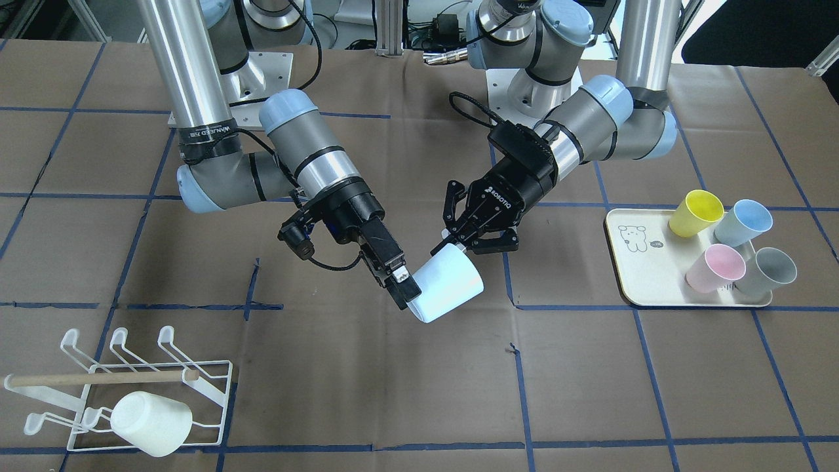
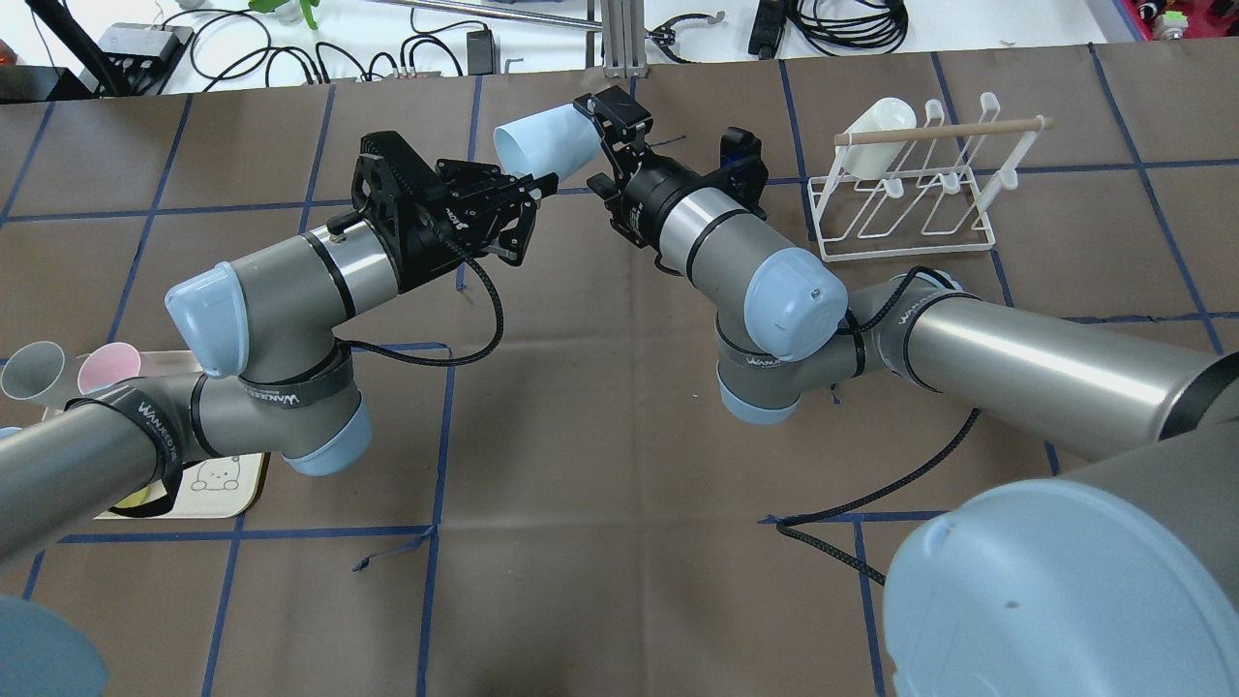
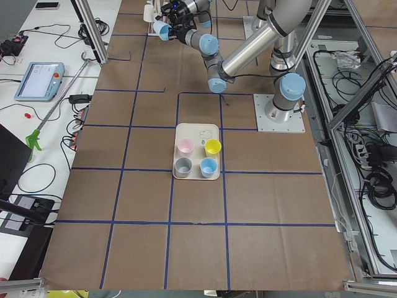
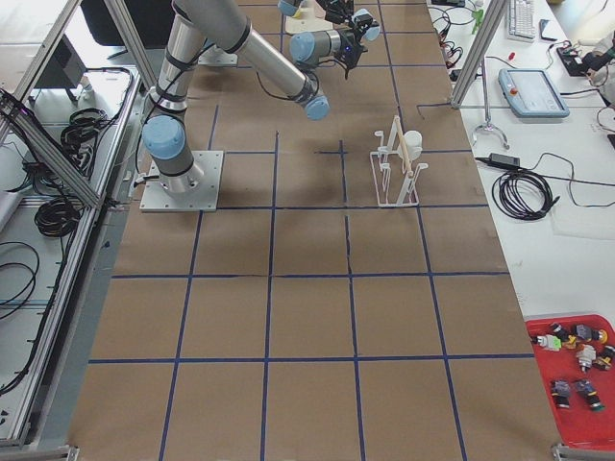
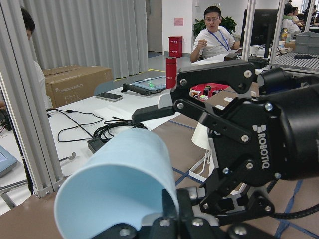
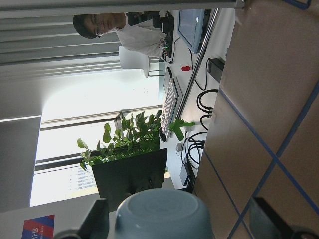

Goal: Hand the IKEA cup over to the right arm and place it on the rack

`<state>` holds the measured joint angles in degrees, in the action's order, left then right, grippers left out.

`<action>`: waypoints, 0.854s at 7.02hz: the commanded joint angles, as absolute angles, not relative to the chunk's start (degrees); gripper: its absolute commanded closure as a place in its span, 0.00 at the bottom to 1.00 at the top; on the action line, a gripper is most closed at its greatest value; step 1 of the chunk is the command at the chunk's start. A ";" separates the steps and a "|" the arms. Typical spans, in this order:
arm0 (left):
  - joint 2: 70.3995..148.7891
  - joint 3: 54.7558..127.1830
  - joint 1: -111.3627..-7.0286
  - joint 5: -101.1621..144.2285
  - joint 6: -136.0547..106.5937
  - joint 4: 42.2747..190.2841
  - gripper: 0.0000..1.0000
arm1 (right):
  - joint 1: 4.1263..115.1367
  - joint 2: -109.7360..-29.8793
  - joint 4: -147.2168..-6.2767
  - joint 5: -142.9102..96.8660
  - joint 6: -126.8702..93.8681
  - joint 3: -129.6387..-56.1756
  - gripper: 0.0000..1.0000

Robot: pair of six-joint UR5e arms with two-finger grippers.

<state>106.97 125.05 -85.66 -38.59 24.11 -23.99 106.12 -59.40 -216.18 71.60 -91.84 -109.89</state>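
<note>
**Cup mid-handover above the brown bench**

Brown-papered bench (image 1: 367,393) lay beneath the pale blue cup (image 1: 448,285), held aloft at centre. Left hand (image 1: 470,233) pinched its rim; right hand (image 1: 401,282) stood wide open at the base. White wire rack (image 1: 216,387) waited at seven o'clock.

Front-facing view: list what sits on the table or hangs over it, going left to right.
Rack with a white cup → right hand → pale blue cup → left hand → tray of four cups.
</note>
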 commanded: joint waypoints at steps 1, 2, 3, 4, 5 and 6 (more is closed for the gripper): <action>106.96 124.98 -85.69 -38.58 24.08 -23.99 1.00 | 107.05 -59.41 -216.12 71.72 -91.85 -109.69 0.01; 106.96 124.98 -85.69 -38.58 24.08 -23.91 1.00 | 107.49 -59.50 -216.12 71.72 -91.93 -109.17 0.02; 106.96 124.98 -85.78 -38.58 24.00 -23.91 1.00 | 107.84 -59.41 -216.12 71.72 -91.93 -108.90 0.02; 106.96 124.81 -85.96 -38.76 22.60 -23.99 1.00 | 108.10 -59.41 -216.04 72.41 -92.37 -108.90 0.02; 106.96 124.63 -85.96 -38.76 21.80 -23.99 1.00 | 108.19 -59.33 -216.04 72.51 -93.24 -108.81 0.02; 106.96 124.72 -85.96 -38.76 21.80 -24.08 1.00 | 108.19 -59.24 -215.95 72.51 -93.34 -108.29 0.02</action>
